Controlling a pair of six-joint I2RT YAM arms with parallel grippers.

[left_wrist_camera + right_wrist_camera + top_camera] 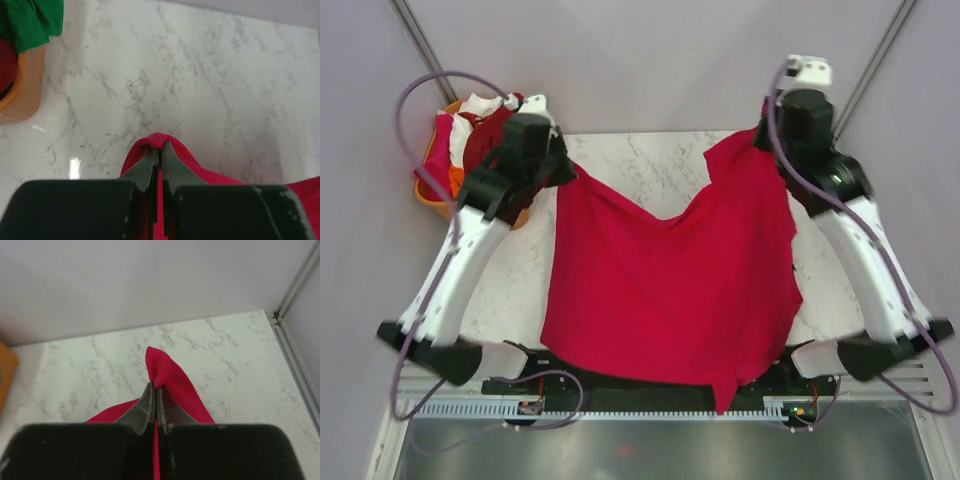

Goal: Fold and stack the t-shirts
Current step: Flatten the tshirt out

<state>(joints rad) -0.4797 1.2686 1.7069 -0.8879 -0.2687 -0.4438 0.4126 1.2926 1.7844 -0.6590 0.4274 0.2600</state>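
A crimson red t-shirt [670, 290] hangs stretched between my two grippers over the marble table, sagging in the middle, its lower edge draped past the near edge. My left gripper [565, 168] is shut on its left corner; the pinched fold shows in the left wrist view [159, 141]. My right gripper [762, 138] is shut on its right corner, seen in the right wrist view [156, 385]. More t-shirts, magenta, white, maroon and orange [470, 130], are heaped in the basket; a green one [30, 20] shows in the left wrist view.
The orange plastic basket [432, 195] stands at the table's back left, beside my left arm; its rim [22, 95] also shows in the left wrist view. The marble tabletop [660, 165] shows behind the shirt. A metal frame post [295, 295] runs along the right edge.
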